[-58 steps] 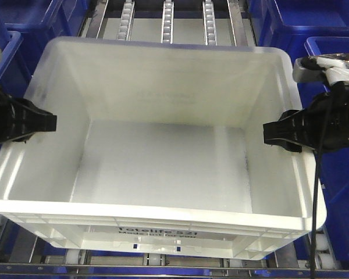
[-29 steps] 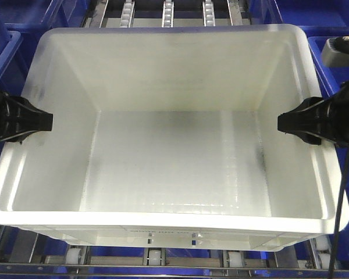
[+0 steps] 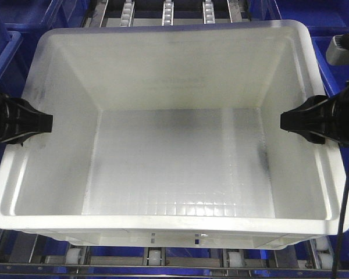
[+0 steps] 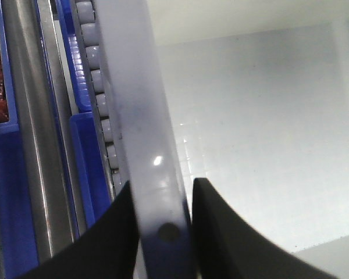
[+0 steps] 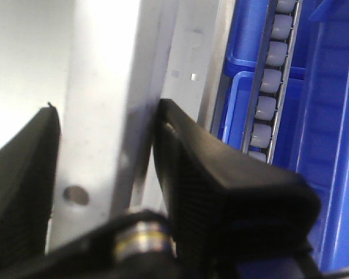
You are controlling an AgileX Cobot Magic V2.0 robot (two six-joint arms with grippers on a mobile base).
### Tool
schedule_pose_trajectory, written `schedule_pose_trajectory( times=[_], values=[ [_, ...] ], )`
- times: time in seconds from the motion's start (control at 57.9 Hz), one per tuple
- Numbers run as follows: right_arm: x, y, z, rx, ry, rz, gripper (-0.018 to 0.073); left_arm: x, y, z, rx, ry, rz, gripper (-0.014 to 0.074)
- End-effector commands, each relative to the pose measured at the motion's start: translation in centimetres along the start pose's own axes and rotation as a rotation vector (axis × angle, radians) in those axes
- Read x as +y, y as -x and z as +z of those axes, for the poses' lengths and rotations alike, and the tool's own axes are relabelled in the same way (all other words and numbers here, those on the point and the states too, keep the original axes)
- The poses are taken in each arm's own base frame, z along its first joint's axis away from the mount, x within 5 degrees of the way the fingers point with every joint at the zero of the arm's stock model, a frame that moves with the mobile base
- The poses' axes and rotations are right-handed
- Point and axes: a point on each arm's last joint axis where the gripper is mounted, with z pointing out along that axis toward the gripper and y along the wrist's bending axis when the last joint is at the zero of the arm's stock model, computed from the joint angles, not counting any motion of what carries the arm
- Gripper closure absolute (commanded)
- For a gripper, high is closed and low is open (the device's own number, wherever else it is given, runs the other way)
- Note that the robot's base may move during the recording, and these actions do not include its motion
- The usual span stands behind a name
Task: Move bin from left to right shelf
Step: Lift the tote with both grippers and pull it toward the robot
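Observation:
The bin [image 3: 174, 75], a large white translucent crate with a grid floor, fills the front view and is held above the roller rails. My left gripper [image 3: 45, 122] is shut on its left rim and my right gripper [image 3: 287, 121] is shut on its right rim. In the left wrist view the black fingers of the left gripper [image 4: 161, 189] pinch the rim of the bin [image 4: 134, 104] from both sides. The right wrist view has the right gripper [image 5: 107, 113] clamped across the thick rim of the bin [image 5: 104, 64]. The printed front side is hidden.
Dark blue crates [image 3: 337, 17] stand at the back right, and another blue crate [image 3: 0, 52] on the left. Roller rails [image 3: 167, 11] run back under the bin, with white rollers [image 3: 154, 256] at the front edge. A roller track [image 5: 267, 87] and a blue crate [image 5: 337, 128] lie right of the bin.
The bin has risen toward the camera and shifted right with both grippers on it. Its printed front side has dropped out of sight. The last half second adds only a small shift.

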Motion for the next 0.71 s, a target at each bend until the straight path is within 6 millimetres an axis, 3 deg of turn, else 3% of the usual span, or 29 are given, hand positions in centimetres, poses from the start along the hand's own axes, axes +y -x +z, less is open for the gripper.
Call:
schedule_pose_trajectory(
  times=[0.0,0.156,0.691],
  values=[
    [1.4,2.02,-2.14,-0.183,0.081,0.005,0.0564,-1.53,2.28,-2.99,-0.242,-0.088,-0.029,0.0604],
    [1.4,2.02,-2.14,-0.183,0.081,0.005,0.0564,-1.66,2.28,-3.87,-0.278,-0.092,-0.028,0.0604],
    [1.35,2.05,-2.14,-0.186,0.075,-0.001,0.0564,-1.76,2.31,-3.89,-0.281,-0.106,-0.041,0.0604]
  ],
)
